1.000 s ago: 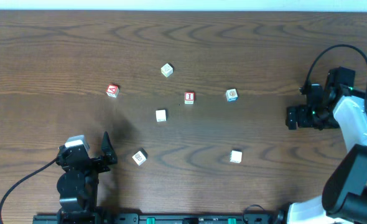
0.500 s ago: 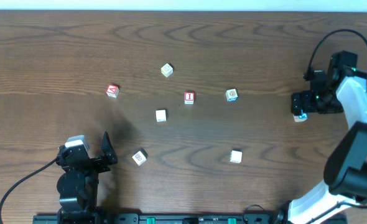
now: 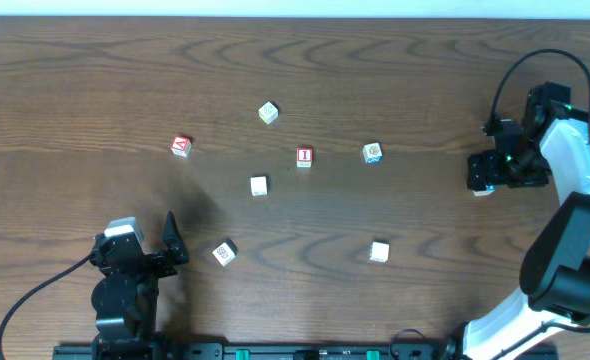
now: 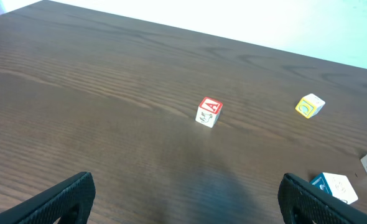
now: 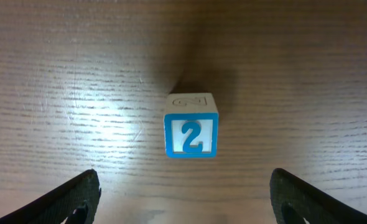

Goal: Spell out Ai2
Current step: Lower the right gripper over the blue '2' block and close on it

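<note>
Blue cube [image 5: 191,134] reads "2". Right jaws wide, flanking it, not touching. Left jaws wide, empty. Red cube [image 4: 209,112]: "A". Third cube [image 3: 304,156]: probably "I".

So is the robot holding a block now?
Nothing is held. The right end effector stands open over the small blue-faced 2 cube, not touching it; the left end effector is open too.

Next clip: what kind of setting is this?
Probably a robotics lab bench rather than a home: a wood-grain table, a left arm and a right arm working over it, and small lettered cubes scattered about, such as the A cube.
</note>
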You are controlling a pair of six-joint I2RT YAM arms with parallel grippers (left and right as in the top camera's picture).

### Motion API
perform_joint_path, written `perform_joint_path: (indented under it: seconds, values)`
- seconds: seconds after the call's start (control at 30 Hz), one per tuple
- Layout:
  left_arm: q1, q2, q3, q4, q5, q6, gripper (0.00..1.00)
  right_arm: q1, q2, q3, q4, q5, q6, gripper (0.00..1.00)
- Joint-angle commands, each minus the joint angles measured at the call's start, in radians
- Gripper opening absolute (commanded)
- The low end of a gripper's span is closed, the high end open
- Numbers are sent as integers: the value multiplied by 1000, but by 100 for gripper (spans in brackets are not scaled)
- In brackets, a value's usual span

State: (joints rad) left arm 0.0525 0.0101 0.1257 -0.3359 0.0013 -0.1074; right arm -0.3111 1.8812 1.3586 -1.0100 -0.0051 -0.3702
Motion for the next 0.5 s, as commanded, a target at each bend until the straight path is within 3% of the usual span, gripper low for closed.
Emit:
perform_joint_path:
  seconds: [0.0, 0.47]
  values:
    - [4, -6, -22, -7, 11, 5, 95, 6, 11, 13, 16, -6, -13, 87]
    - [4, -6, -22, -7, 10, 5, 95, 6, 107, 11, 55, -6, -13, 81]
